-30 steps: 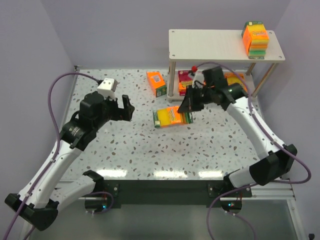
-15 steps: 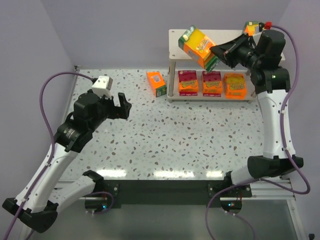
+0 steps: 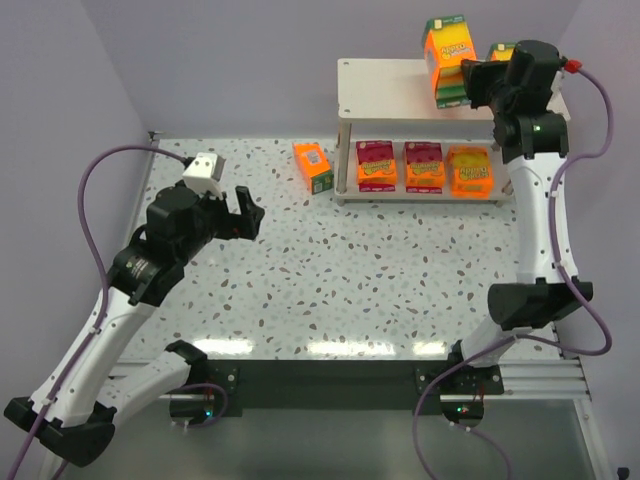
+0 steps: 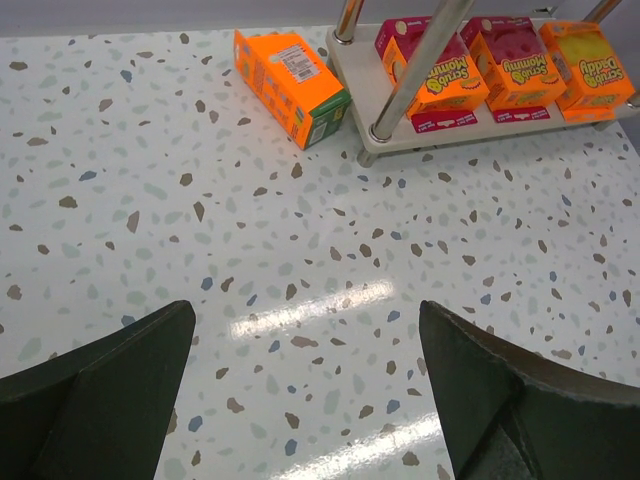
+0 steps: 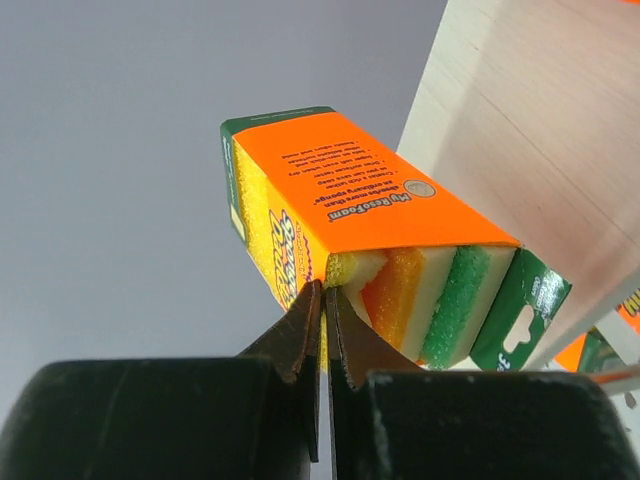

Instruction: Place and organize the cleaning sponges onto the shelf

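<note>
Bright orange rectangular sponge pack [image 3: 447, 62] is upper right of frame, upright over the top board of the pale wood-grain two-tier shelf [image 3: 385, 88], its edge pinched by the clenched right gripper [image 5: 322, 300]. Three more orange packs [image 3: 423, 167] are on the lower tier, w/ one lone orange pack [image 3: 313, 166] on the speckled table [image 3: 330, 270] left of the shelf. Mid-left, left gripper [image 3: 243, 212] has jaws wide apart, empty.

"Scrub Mommy" is being shown in yellow lettering on the left magenta-labelled pack [image 4: 438, 78] and the middle magenta-labelled pack [image 4: 518, 68]. "Scrub Daddy" is being shown on the orange pack [image 4: 590, 58] beside them, all on the shelf's lower board [image 4: 352, 72]. "My ResoFoam" is being shown upside down on the raised pack [image 5: 360, 195]. Its finer print, and the white sticker on the lone pack [image 4: 290, 85], are being left unreadable.
</note>
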Controlling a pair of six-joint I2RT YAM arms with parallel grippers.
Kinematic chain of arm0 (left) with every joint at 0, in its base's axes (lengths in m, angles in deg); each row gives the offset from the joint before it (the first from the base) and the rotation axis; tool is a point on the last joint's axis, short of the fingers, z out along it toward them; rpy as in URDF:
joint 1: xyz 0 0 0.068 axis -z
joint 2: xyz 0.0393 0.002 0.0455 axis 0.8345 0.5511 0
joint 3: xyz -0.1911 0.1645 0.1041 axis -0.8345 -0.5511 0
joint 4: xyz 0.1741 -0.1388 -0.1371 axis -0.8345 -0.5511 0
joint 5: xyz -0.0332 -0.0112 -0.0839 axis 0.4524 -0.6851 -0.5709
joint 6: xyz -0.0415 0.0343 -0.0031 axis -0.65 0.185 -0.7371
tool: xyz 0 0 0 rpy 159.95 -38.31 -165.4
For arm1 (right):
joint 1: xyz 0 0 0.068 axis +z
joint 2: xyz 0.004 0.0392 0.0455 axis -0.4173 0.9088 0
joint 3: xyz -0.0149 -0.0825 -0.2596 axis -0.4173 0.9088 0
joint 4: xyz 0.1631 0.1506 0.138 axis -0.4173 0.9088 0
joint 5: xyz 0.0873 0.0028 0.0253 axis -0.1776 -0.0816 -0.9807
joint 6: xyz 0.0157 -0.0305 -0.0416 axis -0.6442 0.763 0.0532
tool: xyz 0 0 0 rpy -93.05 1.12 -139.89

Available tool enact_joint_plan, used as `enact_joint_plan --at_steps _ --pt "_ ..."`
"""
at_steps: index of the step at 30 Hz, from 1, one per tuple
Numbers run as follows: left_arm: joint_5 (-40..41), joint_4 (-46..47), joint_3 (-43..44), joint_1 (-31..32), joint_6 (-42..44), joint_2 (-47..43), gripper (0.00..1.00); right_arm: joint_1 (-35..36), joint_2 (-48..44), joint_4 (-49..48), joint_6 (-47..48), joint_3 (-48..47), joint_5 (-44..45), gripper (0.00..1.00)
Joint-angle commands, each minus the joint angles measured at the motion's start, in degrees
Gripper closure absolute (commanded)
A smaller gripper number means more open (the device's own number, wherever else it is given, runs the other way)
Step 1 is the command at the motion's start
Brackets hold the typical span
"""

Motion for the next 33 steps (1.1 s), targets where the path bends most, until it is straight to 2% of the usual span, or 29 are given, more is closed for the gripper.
enact_joint_plan --at_steps 1,7,15,23,24,26,27,29,30,33 --pt "-1.1 1.9 0.9 -0.3 -1.2 0.2 0.00 -0.1 3.2 2.5 -4.5 -6.5 7.6 1.00" --pt "-1.4 1.5 0.5 -0.3 -1.3 0.1 0.00 -0.1 5.9 3.3 -7.5 -6.6 9.4 1.00" --pt "-0.8 1.0 0.4 -0.3 -1.3 -0.1 0.00 -0.1 6.2 2.3 -6.7 -5.4 12.5 1.00" --pt "-0.8 0.9 0.2 -0.3 -1.6 0.4 0.00 0.0 7.5 0.8 -6.1 -5.0 10.9 0.99" --pt "-0.7 0.9 0.1 -0.3 -1.6 0.3 0.00 0.0 7.3 0.4 -6.0 -4.8 10.9 0.85" --pt "-0.7 0.9 0.0 -0.3 -1.8 0.3 0.00 0.0 6.9 -0.8 -4.6 -5.0 10.4 0.77" --pt "-0.7 0.8 -0.1 -0.3 -1.9 0.3 0.00 0.0 6.9 -1.3 -3.9 -5.4 10.4 0.68" --pt "-0.8 0.9 -0.1 -0.3 -2.0 0.3 0.00 0.0 6.5 -1.8 -2.0 -6.8 10.2 0.57" --pt "-0.8 0.9 -0.1 -0.3 -2.0 0.2 0.00 0.0 6.1 -2.0 -1.3 -7.2 10.4 0.48" --pt "-0.6 1.3 0.0 -0.3 -2.3 0.6 0.00 -0.2 3.5 -4.3 1.0 -7.0 9.2 0.38"
